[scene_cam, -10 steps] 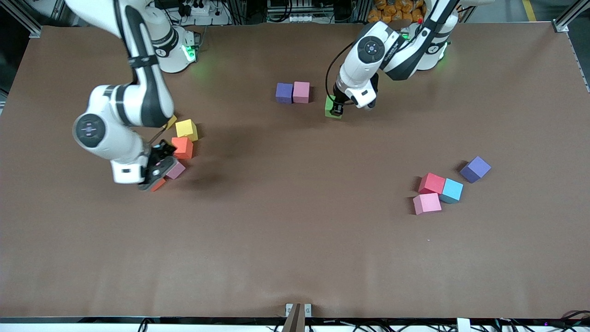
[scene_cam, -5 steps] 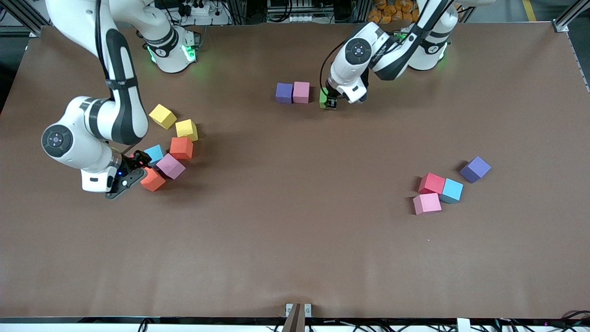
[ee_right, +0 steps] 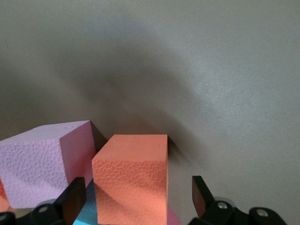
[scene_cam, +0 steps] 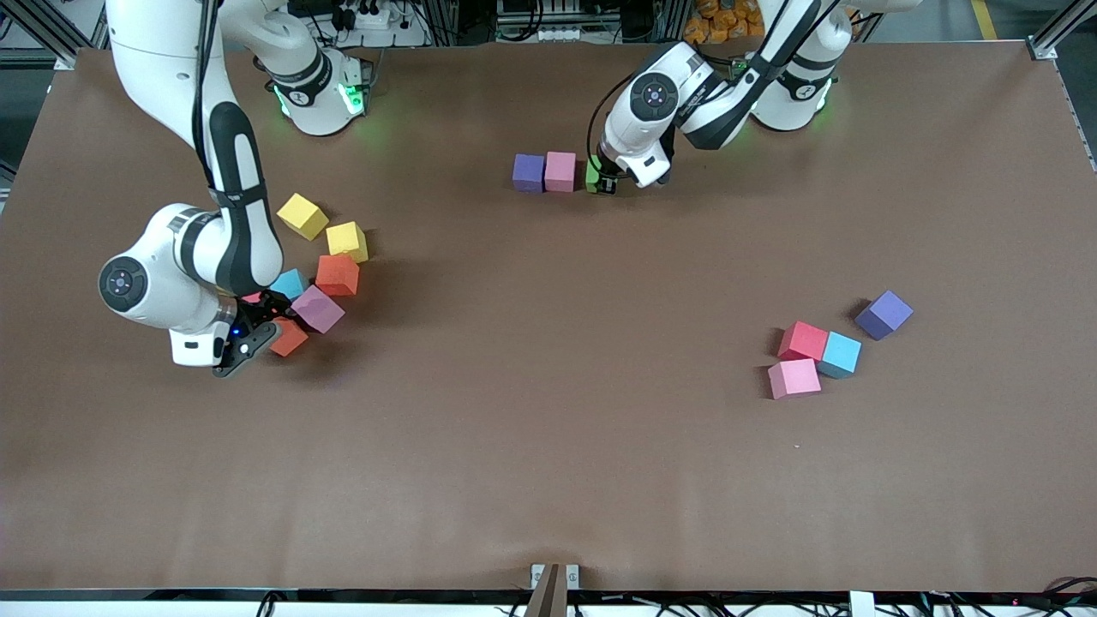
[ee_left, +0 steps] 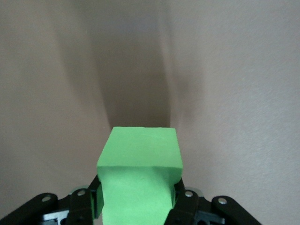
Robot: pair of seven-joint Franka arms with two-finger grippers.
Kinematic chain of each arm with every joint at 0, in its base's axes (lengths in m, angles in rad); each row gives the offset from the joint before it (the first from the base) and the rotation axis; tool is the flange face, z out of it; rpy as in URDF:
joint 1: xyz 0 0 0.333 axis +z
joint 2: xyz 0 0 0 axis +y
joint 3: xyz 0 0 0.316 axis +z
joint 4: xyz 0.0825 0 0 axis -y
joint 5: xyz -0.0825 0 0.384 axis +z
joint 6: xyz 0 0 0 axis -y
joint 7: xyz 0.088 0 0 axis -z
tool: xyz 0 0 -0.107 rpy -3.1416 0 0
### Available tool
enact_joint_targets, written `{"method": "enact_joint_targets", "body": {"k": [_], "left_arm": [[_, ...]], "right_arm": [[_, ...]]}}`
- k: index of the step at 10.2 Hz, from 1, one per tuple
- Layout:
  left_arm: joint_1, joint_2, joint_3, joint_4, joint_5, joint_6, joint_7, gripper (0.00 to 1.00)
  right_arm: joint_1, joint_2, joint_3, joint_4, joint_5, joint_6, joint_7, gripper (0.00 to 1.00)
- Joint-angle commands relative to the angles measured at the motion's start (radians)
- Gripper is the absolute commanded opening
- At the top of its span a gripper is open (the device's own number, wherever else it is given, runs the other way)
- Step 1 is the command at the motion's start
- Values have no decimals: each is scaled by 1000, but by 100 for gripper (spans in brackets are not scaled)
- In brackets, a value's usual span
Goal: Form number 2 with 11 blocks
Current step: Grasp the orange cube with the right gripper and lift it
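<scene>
Brown table: left gripper clamps green block; right gripper gapes around orange block.

Matte foam green block; orange block foam with honeycomb-dimpled sides; table matt brown, cloth-like.

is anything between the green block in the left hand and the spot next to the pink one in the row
Nothing visible. The left hand is shut on the green block, which sits right beside the pink block of the purple-pink row, with only bare table around it.
</scene>
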Motion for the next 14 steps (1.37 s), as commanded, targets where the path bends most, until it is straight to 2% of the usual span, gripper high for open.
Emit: {"method": "enact_joint_targets", "body": {"k": [1,4,6,8,9,10,12,14], "left_arm": [[-2,11,-16,-3,-39,43,-4,0],[-4,39,-18,-5,-39,66,-4,0],[-9,51,-18,-3,-40,78,-6,0],[-9,53,-18,-3,-39,80,-6,0],[-9,59,-18,-3,-39,80,-6,0],[-7,60,-18,-2,-39,80,-6,0],[-7,65,-18,0,-39,80,-6,0],[-7,65,-18,1,-39,80,-6,0]], "right_arm": [[-50,12,32,9,43,6,-41,100],[-60,69,30,10,183,9,-186,100],[-58,70,30,10,190,17,-196,99],[-50,69,30,19,190,11,-197,47],[-49,67,30,24,188,6,-199,28],[-50,67,30,36,181,5,-199,16],[-49,60,27,93,176,-64,-188,9],[-50,60,21,189,173,-175,-173,8]]}}
